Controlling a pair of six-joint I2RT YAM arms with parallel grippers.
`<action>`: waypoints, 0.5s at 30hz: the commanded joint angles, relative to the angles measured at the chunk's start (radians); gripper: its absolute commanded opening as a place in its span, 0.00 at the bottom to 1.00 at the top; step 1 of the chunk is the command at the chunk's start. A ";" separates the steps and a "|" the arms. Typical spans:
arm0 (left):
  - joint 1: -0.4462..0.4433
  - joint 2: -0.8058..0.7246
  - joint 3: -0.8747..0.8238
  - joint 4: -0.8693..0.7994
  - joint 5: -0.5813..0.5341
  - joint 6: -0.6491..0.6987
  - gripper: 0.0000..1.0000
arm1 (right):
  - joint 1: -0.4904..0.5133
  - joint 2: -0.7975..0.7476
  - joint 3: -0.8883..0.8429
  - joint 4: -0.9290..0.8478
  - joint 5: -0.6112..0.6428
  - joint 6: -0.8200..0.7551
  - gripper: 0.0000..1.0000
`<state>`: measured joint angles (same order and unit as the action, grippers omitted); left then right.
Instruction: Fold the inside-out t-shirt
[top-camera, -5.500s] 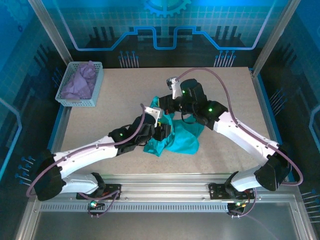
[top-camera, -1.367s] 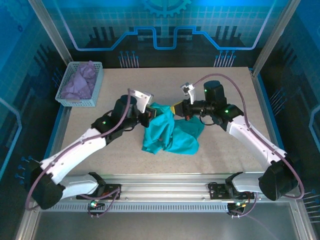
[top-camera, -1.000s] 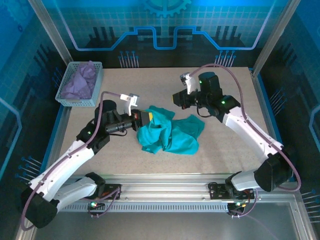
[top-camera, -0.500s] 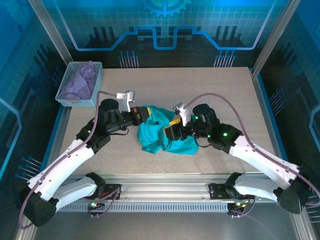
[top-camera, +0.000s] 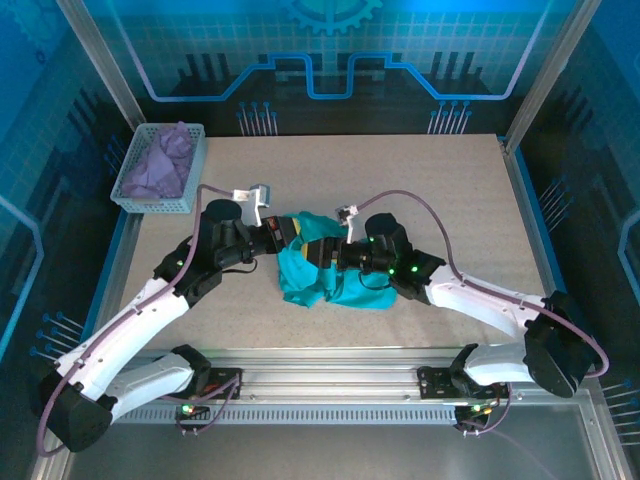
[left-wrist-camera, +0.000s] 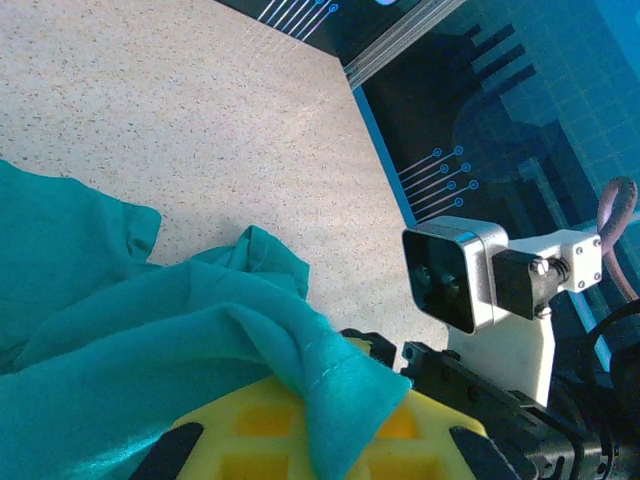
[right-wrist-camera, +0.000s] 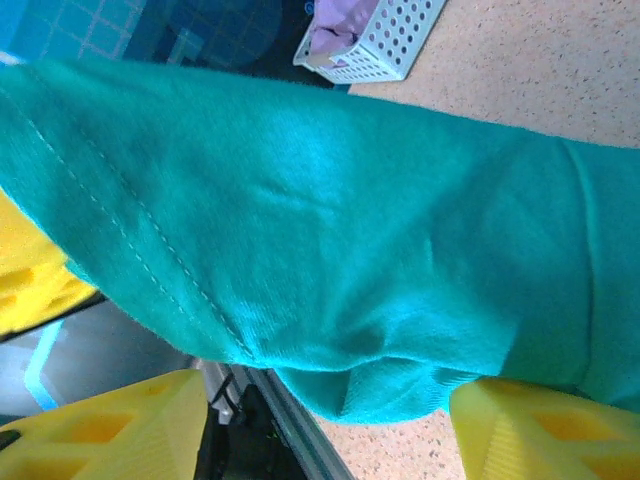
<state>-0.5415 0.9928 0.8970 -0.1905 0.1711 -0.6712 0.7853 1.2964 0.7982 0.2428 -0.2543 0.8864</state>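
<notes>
The inside-out t-shirt hangs in teal folds from my left gripper over the middle of the table. My left gripper is at the shirt's upper left, shut on a stitched fold of the shirt that is pinched between its yellow fingers. My right gripper is pushed into the shirt from the right and stands open. In the right wrist view a hemmed edge of the shirt hangs between the two wide-apart yellow fingers, which do not press on it.
A white perforated basket holding a lavender cloth stands at the table's back left, and the basket shows again past the shirt. The right arm's wrist camera sits close to my left fingers. Bare speckled table lies behind and to the right.
The right arm swung from the back right down into the shirt's middle while its jaws opened. The left gripper closed on the shirt and shifted slightly toward the back.
</notes>
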 joint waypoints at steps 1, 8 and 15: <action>-0.007 -0.021 0.016 -0.009 -0.015 0.033 0.00 | 0.009 -0.003 -0.013 0.040 0.055 0.062 0.61; -0.009 -0.027 0.010 0.005 0.001 0.029 0.00 | 0.009 0.026 0.010 0.007 0.097 0.099 0.55; -0.012 -0.031 0.000 0.023 0.022 0.027 0.00 | 0.008 0.049 0.022 0.013 0.124 0.112 0.36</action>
<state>-0.5472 0.9844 0.8970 -0.1905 0.1722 -0.6712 0.7853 1.3376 0.7982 0.2401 -0.1631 0.9852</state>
